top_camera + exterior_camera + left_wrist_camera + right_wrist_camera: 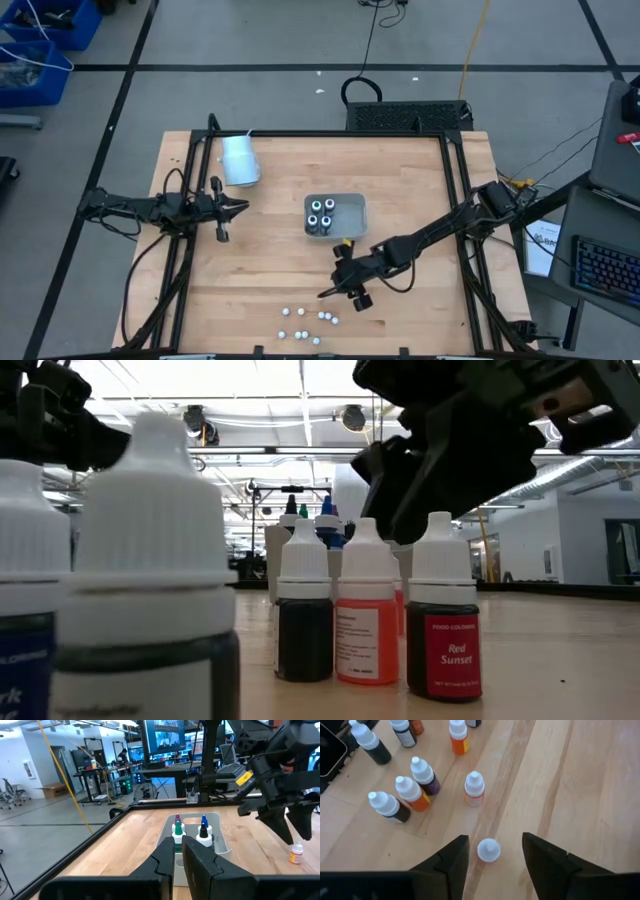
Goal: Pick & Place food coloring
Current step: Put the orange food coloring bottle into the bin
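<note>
Bottles (306, 326) near table's (420, 310) front edge, too tiny to count. Right gripper (342, 290) above, jaws apart. Left gripper (238, 207) at left edge, jaws nearly together.

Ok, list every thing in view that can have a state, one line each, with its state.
right gripper: open, over the loose bottles, one bottle between its fingers, not gripped
left gripper: near shut, empty, waiting left of the tray
clear tray: upright, holding four capped bottles
bottles in tray: upright, caps on
loose bottles: upright near the front edge, caps on
pale cup: lying on its side
</note>
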